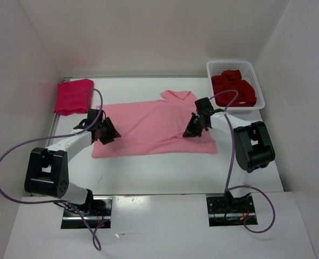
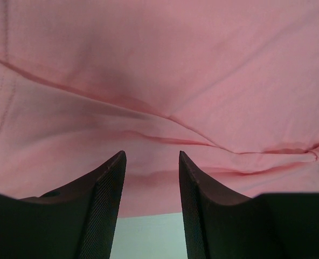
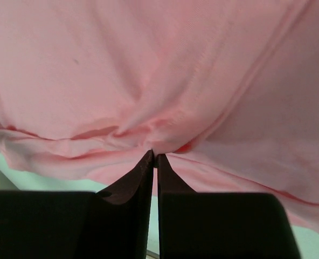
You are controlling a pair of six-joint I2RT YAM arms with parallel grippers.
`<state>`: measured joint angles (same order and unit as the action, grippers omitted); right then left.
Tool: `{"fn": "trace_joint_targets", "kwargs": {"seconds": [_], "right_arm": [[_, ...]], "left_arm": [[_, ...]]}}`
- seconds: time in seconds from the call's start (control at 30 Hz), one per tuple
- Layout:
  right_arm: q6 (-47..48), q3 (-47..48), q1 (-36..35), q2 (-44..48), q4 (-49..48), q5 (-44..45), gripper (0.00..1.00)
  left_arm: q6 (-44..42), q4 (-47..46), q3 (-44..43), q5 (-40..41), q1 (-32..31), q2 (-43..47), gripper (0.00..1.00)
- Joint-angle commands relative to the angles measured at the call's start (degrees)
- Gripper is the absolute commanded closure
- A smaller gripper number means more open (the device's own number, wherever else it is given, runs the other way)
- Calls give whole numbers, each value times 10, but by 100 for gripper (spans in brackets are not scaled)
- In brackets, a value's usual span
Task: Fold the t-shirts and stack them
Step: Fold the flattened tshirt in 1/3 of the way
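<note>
Pink shirt: I am seeing the pink shirt (image 1: 154, 127) lying spread across the middle of the table (image 1: 148, 172), collar toward the right, between my two arms.
Why it is lying there: I judge it is laid flat so I can be folding it in from both side edges.
Magenta shirt: the magenta shirt (image 1: 73, 96) is sitting folded at the far left corner, probably beginning the stack.
Crimson shirt: the crimson shirt (image 1: 232, 86) is waiting bunched in the basket (image 1: 229, 66) at the far right.
Left gripper: the left gripper (image 2: 151, 159) is hovering at the pink shirt's left edge with its jaws parted by a clear gap. It is gripping nothing, and cloth is lying just beyond the tips.
Right gripper: the right gripper (image 3: 154, 156) is pressing its jaws together on the shirt's right side. Cloth is puckering at the tips, so I judge it is pinching a fold of the pink shirt.
</note>
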<state>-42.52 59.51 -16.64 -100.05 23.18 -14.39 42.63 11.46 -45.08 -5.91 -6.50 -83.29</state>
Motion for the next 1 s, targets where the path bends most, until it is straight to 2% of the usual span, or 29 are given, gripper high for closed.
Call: {"fn": "trace_joint_targets", "kwargs": {"seconds": [0.0, 0.27, 0.43, 0.6, 0.7, 0.73, 0.9, 0.93, 0.97], "right_arm": [[2, 58, -1, -13, -14, -5, 92], [2, 144, -1, -76, -8, 6, 94], [2, 188, -1, -116, -8, 6, 94], [14, 245, -1, -163, 6, 12, 94], [14, 265, -1, -184, 6, 17, 85], [14, 273, -1, -184, 6, 17, 74], [14, 292, -1, -187, 6, 5, 66], [14, 292, -1, -182, 6, -3, 63], [20, 297, -1, -175, 6, -3, 55]], "left_arm": [[15, -7, 8, 28, 4, 8, 48], [25, 10, 13, 71, 26, 46, 48], [25, 21, 13, 77, 57, 68, 48], [25, 32, 13, 77, 62, 73, 48], [25, 32, 13, 82, 62, 80, 48], [25, 32, 13, 82, 62, 85, 48], [20, 44, -8, 87, 73, 90, 48], [13, 51, -16, 87, 73, 90, 48], [4, 56, -33, 87, 73, 90, 48]]}}
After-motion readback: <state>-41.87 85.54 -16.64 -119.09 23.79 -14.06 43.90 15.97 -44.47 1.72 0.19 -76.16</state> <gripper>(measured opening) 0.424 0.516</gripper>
